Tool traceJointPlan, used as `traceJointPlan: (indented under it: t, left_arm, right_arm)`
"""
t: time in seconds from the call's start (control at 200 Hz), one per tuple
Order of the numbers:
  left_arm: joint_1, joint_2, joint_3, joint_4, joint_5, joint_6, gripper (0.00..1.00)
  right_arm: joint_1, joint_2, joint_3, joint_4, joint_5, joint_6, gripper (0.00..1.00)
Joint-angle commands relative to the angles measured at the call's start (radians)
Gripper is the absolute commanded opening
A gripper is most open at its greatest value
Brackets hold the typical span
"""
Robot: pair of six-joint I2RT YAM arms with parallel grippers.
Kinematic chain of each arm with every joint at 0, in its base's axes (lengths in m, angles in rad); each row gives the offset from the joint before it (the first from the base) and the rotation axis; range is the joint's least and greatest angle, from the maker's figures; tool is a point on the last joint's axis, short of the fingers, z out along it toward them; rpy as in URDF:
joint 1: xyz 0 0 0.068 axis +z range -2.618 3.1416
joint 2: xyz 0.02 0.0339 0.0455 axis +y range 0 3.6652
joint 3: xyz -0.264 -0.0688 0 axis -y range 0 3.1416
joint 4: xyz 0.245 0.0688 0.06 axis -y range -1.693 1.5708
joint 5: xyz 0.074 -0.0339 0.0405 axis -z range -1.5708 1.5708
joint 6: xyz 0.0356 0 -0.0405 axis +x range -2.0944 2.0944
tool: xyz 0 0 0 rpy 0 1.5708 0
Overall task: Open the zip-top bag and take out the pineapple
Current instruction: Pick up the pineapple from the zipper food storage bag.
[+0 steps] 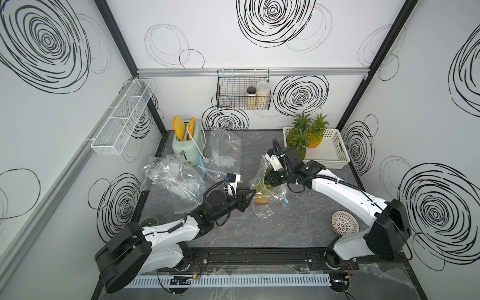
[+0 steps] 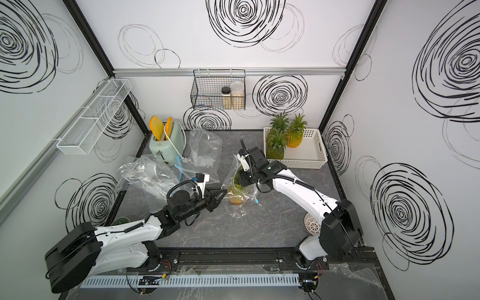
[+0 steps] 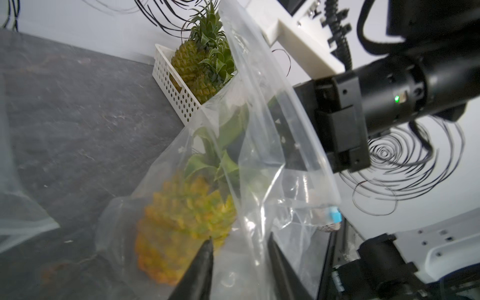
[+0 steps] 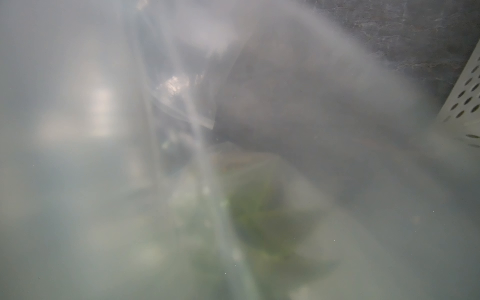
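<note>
One pineapple in bag (R gripper inside), L gripper spread

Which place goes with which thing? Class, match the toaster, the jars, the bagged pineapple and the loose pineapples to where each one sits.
Things:
1. toaster
2. jars
3. bagged pineapple
4. loose pineapples

Places:
A. in the white basket
B. inside the zip-top bag, mid-table
C. in the black wire basket on the back wall
D. standing on the table, back left corner

Pairs: 1-D, 2-C, 3-B, 4-A
</note>
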Motion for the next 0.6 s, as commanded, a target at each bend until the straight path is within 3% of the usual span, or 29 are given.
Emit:
traceJointPlan:
  t: [0.0, 0.095, 0.32, 0.59]
  left_arm:
    - [0.007, -0.039, 0.011, -0.004, -0.006, -0.004, 0.57]
    - [0.023, -0.081, 0.008, -0.017, 0.031, -0.015, 0.7]
    - [0.05, -0.171, -0.023, -0.014, 0.19, -0.076, 0.83]
    - [0.046, -0.091, -0.187, 0.346, 0.242, -0.304, 0.94]
  right_arm:
    - [-0.031, -0.05, -0.014, -0.023, 0.01, -0.013, 0.02]
    - [-0.071, -0.098, -0.003, -0.023, 0.013, -0.045, 0.0]
    - [-0.165, -0.188, 0.062, -0.013, -0.06, -0.105, 0.0]
    - [-0.188, -0.195, 0.223, -0.071, -0.129, -0.139, 0.0]
